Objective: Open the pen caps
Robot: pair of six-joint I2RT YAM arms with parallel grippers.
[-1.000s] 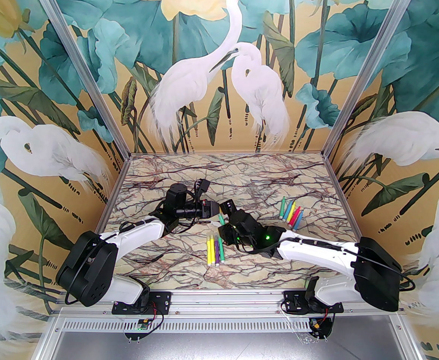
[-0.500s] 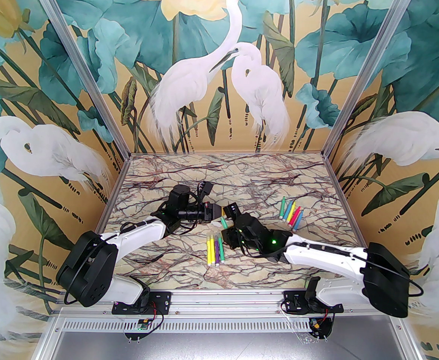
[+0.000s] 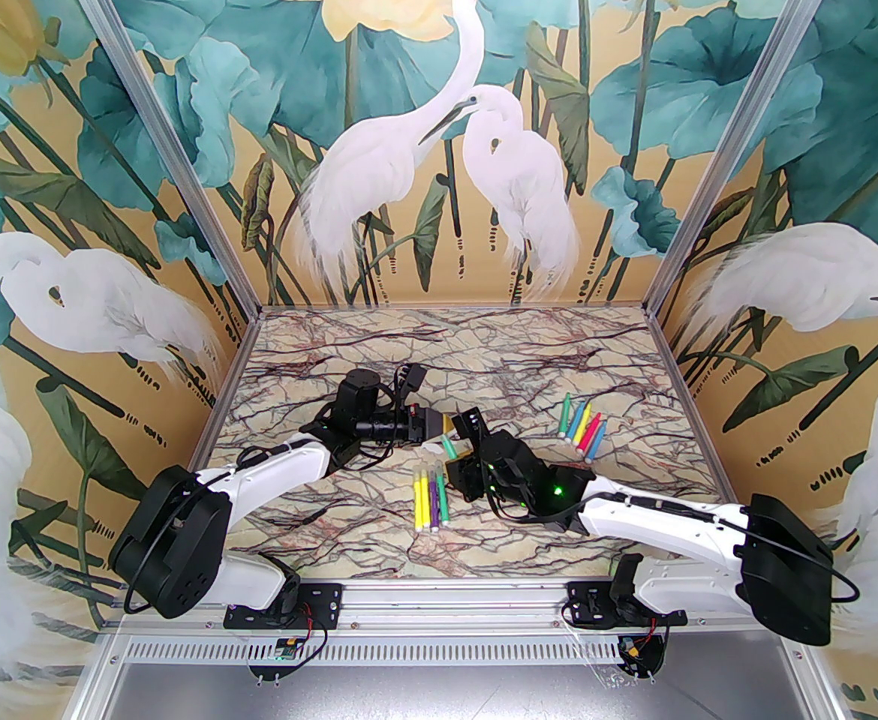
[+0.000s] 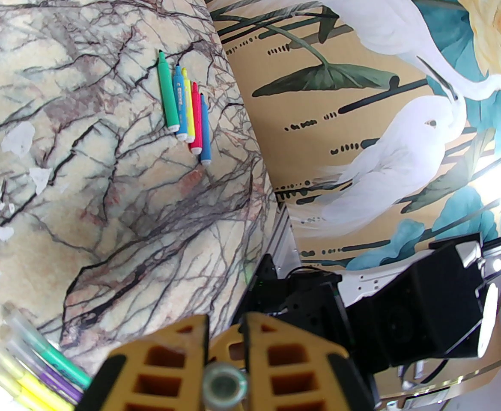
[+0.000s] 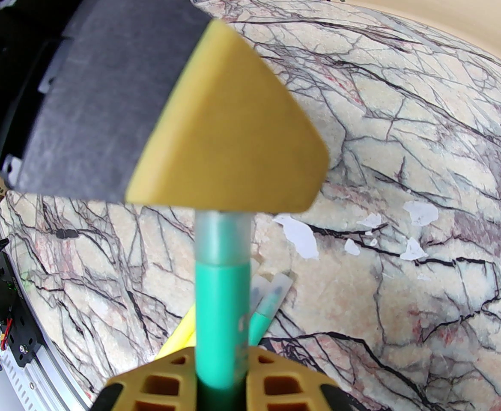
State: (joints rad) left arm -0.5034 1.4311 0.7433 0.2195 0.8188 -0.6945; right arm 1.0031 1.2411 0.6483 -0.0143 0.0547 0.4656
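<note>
Left gripper: closed on the pen cap.
Right gripper: clamped round the teal pen body, held above the table.
Risk: an off-axis pull could let the smooth cap slip free, or drop the pen.

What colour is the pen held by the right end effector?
Teal-green pen, clearest in the right wrist view.

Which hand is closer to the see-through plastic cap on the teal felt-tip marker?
Left. The left hand is clamped on the see-through plastic cap itself; the right hand grips the body of the teal felt-tip marker just below it.
</note>
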